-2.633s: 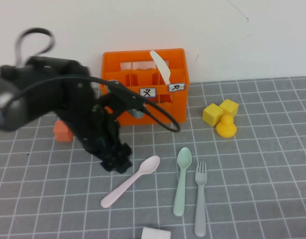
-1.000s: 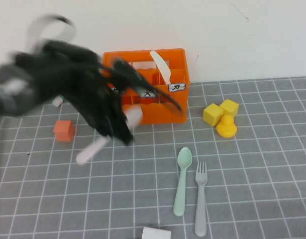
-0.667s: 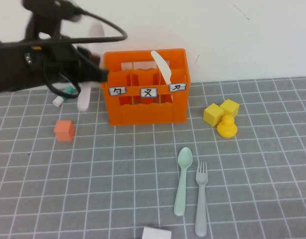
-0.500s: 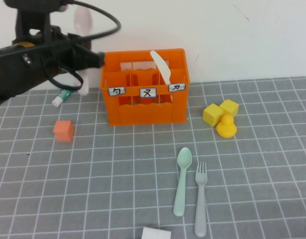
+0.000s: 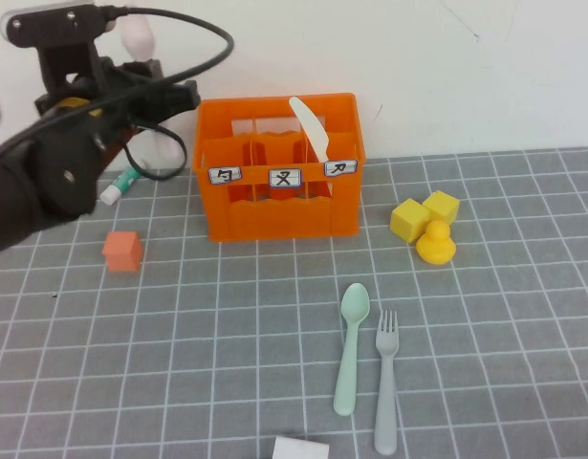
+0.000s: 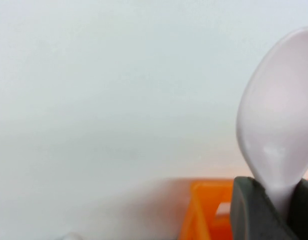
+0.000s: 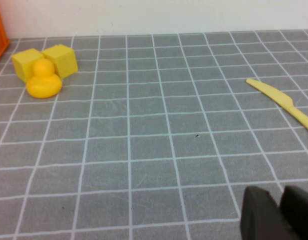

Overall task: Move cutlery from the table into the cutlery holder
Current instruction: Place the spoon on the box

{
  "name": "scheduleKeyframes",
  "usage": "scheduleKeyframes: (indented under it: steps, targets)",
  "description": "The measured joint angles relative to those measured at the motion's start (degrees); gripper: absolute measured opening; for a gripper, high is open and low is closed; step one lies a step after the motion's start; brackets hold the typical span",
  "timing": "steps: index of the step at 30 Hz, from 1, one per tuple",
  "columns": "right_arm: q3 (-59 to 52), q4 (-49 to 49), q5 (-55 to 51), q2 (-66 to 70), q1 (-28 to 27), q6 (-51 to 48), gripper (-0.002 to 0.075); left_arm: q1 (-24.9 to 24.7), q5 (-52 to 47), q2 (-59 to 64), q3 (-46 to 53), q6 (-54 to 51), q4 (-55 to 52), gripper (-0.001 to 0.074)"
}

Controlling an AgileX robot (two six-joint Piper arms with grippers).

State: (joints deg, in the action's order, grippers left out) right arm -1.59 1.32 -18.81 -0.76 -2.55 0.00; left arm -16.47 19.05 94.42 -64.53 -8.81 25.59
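Orange plastic cutlery holder [image 5: 279, 167] stands far-centre on the grey gridded table [image 5: 523, 363]; left gripper [image 5: 145, 91], raised at its left, clamps the pale pink plastic spoon [image 5: 136, 38], lifted since a moment ago; mint green spoon [image 5: 349, 344] and grey fork [image 5: 385, 378] wait nearer. Left wrist: jaws pinch the handle, bowl up. Right wrist: right gripper [image 7: 279, 212] parked low, fingers nearly together, empty. Next, probably: carry across, lower into a compartment.

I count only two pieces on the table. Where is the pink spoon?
The pink spoon is off the table, held bowl-up in the left claw, raised at the high view's upper left, just left of the orange cutlery holder.
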Motion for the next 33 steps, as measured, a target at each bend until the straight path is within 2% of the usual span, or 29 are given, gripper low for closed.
scheduleKeyframes:
  steps: [3,6,11,16,18,23,26,29,33]
  targets:
    - [0.0,0.0,0.0,0.0,0.0,0.0,0.009,0.0,5.5,2.0,0.0,11.5,-12.1,0.0104]
    - [0.0,0.0,0.0,0.0,0.0,0.0,0.009,0.0,15.1,4.6,0.0,18.8,-23.2,0.0104]
    - [0.0,0.0,0.0,0.0,0.0,0.0,0.009,-0.1,25.2,10.8,0.0,22.2,-27.9,0.0104]
    - [0.0,0.0,0.0,0.0,0.0,0.0,0.009,-0.1,27.5,16.5,0.0,22.7,-28.6,0.0111]
    - [0.0,0.0,0.0,0.0,0.0,0.0,0.009,-0.1,27.7,17.8,0.0,22.7,-29.5,0.0145]
    - [0.0,0.0,0.0,0.0,0.0,0.0,0.009,-0.1,27.7,18.3,-0.1,23.2,-30.5,0.0314]
    - [0.0,0.0,0.0,0.0,0.0,0.0,0.009,-0.1,26.4,17.1,-0.1,23.3,-30.5,0.0358]
    - [0.0,0.0,0.0,0.0,0.0,0.0,0.009,-0.1,20.7,13.4,-0.1,23.8,-31.3,0.0335]
    - [0.0,0.0,0.0,0.0,0.0,0.0,0.009,-0.1,7.4,5.3,-0.1,27.8,-38.7,0.0185]
